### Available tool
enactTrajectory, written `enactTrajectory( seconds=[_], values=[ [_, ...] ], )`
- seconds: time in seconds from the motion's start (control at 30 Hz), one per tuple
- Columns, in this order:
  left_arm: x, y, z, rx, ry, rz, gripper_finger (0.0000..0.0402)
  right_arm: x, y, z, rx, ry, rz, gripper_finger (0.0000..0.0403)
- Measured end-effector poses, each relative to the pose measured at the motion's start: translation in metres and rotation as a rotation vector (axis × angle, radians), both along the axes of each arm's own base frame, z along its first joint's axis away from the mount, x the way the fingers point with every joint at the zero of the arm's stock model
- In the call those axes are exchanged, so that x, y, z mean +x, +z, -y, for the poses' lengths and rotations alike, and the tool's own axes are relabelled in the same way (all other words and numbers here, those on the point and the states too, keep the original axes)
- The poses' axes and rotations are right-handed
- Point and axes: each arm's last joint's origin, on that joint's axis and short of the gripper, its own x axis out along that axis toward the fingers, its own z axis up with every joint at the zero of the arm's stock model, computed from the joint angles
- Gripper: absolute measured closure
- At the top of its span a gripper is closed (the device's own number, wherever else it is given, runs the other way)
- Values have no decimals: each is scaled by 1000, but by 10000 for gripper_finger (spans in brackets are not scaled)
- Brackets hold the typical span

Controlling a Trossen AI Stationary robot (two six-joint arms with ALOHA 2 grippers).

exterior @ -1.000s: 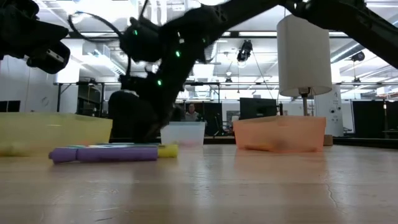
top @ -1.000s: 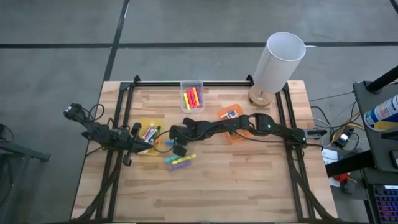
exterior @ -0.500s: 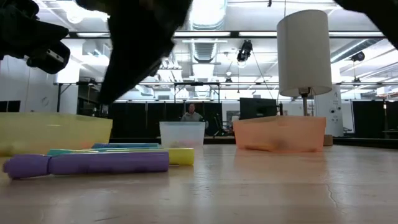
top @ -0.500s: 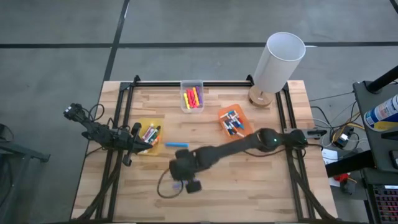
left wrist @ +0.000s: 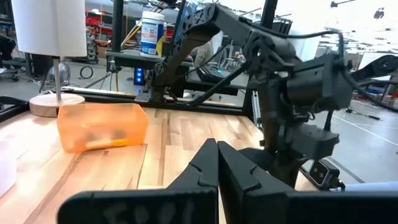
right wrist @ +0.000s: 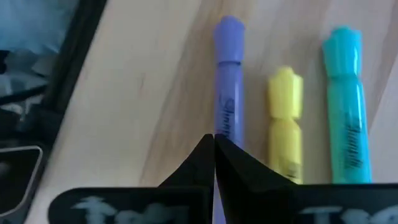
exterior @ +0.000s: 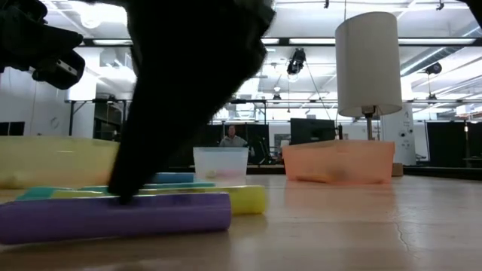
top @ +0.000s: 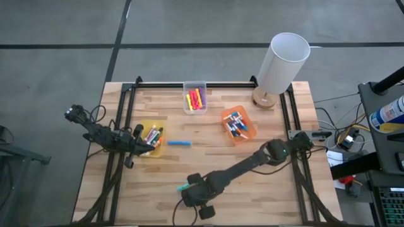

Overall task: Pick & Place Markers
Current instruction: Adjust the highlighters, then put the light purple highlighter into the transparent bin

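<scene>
Reaching down to the near edge of the bench (top: 252,189), well apart from the yellow bin (top: 144,128), the right end effector (right wrist: 213,144) has its fingers pressed together with nothing between them. Its tips sit over the barrel of a purple highlighter (right wrist: 227,81), which lies on the wood beside a yellow highlighter (right wrist: 285,118) and a teal highlighter (right wrist: 345,93), the three roughly parallel. In the low view the purple one (exterior: 113,216) is nearest the camera, with the yellow one (exterior: 241,198) just behind it.

The left end effector (left wrist: 217,163) waits at the yellow bin with its fingers closed together and empty. That bin holds several slim markers (top: 151,134). A single blue marker (top: 178,143) lies on the bench just beside the yellow bin, on the side towards the orange bin (top: 247,132). More markers lie in the orange bin and in the clear bin (top: 194,84), both farther from the yellow bin. A white lamp (top: 282,63) stands beyond the orange bin.
</scene>
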Motion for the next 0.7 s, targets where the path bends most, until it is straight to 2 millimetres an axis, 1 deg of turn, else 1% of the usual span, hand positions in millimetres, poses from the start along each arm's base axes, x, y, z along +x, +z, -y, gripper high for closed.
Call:
enactTrajectory(
  seconds=[0.13,0.33,0.5,0.7],
  values=[
    [0,0,0,0,0,0,402,-4,-18,2,-8,-3,-21,394],
    [0,0,0,1,0,0,402,-6,-21,-1,-2,-13,-19,394],
    [0,0,0,0,0,0,402,-5,-11,-11,8,63,16,394],
    [0,0,0,0,0,0,402,-3,15,-22,26,72,73,387]
  ],
)
